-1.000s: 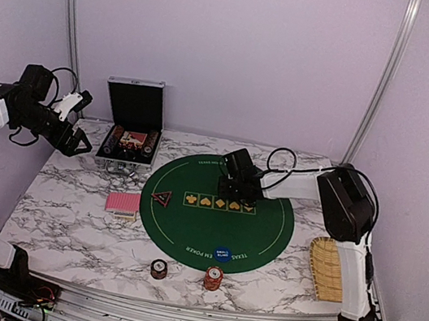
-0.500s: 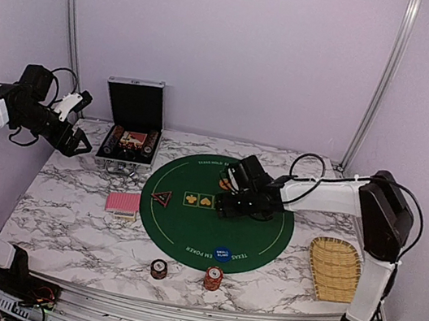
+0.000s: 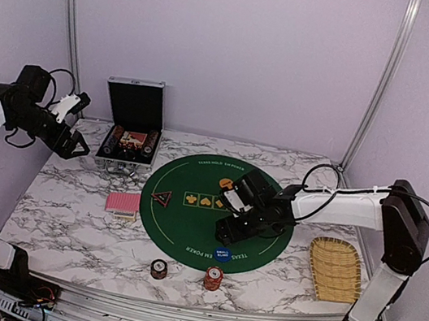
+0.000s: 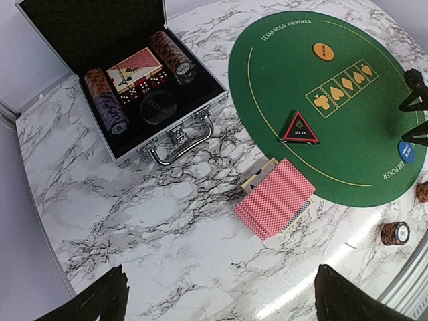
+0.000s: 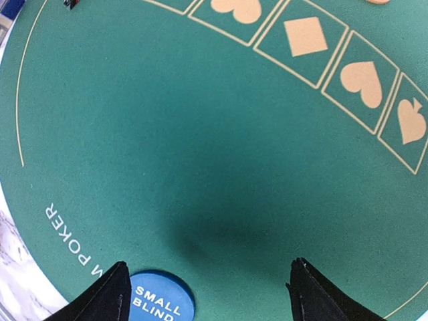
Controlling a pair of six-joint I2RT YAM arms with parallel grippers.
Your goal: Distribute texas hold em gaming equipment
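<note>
Top view: round mat [image 3: 179, 222] mid-frame on table [image 3: 65, 218]. Case [image 3: 134, 106] upper left, behind mat's left edge. Card deck [image 3: 123, 202] on table just left of mat. Triangular marker [image 3: 162, 197] on mat near its left rim. Upper disc [image 3: 226, 183] on mat's far part, small-blind disc [image 3: 221, 253] at its lower rim. Left chip stack [image 3: 158, 268] and right chip stack [image 3: 214, 277] on table below mat, apart. Tray [image 3: 334, 268] on table at right, off mat.

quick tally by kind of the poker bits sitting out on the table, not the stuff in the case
button discs: 2, orange disc and blue disc
triangular marker: 1
pink-backed card pile: 1
chip stacks: 2, darker stack and redder stack
total: 6
</note>
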